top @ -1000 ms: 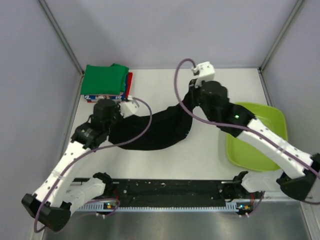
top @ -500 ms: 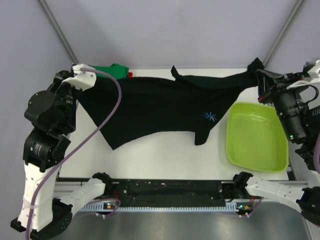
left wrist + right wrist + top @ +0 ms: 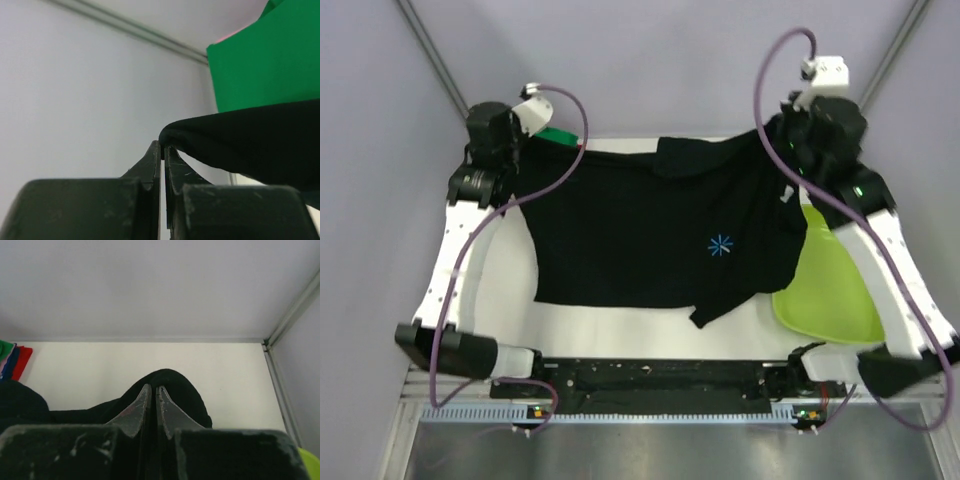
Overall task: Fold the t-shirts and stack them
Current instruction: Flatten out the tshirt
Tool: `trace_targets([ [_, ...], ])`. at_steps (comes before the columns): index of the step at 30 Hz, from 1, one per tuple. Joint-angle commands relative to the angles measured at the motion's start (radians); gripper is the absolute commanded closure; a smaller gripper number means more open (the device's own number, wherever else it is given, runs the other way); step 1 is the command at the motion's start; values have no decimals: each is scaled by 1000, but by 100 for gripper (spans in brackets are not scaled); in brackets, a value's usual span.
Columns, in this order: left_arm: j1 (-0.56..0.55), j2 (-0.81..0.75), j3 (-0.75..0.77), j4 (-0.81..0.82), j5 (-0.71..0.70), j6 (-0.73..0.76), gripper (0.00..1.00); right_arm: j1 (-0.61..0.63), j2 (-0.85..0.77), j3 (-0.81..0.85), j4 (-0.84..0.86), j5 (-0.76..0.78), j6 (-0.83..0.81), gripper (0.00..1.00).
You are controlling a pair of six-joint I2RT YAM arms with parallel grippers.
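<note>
Plain black cloth t-shirt (image 3: 640, 235), star-marked, pinched tight in left gripper (image 3: 161, 149) and right gripper (image 3: 151, 390). Might snag on the lime-green plastic tub (image 3: 825, 300) if lowered like this, tbh.

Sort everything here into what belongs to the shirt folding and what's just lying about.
Belongs to the job:
- black t-shirt, pinched by the left gripper and right gripper
- folded green t-shirt
- red shirt in the same stack

Just lying about:
- lime-green tub, on the right
</note>
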Motion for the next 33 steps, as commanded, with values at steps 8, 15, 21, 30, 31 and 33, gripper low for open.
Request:
trace_targets([
  [8, 54, 346, 607, 117, 73, -87, 100, -226, 386, 716, -48, -235, 54, 100],
  [15, 54, 210, 327, 124, 205, -38, 100, -240, 124, 275, -62, -277, 77, 100],
  [21, 55, -5, -228, 195, 297, 109, 100, -239, -101, -291, -60, -459, 269, 100],
  [30, 87, -54, -730, 181, 291, 106, 100, -145, -76, -763, -69, -654, 387, 77],
  [31, 90, -44, -746, 175, 291, 97, 100, -145, -70, -778, -83, -619, 396, 69],
  [33, 92, -21, -753, 152, 305, 76, 100, -147, -62, -807, -86, -512, 419, 43],
])
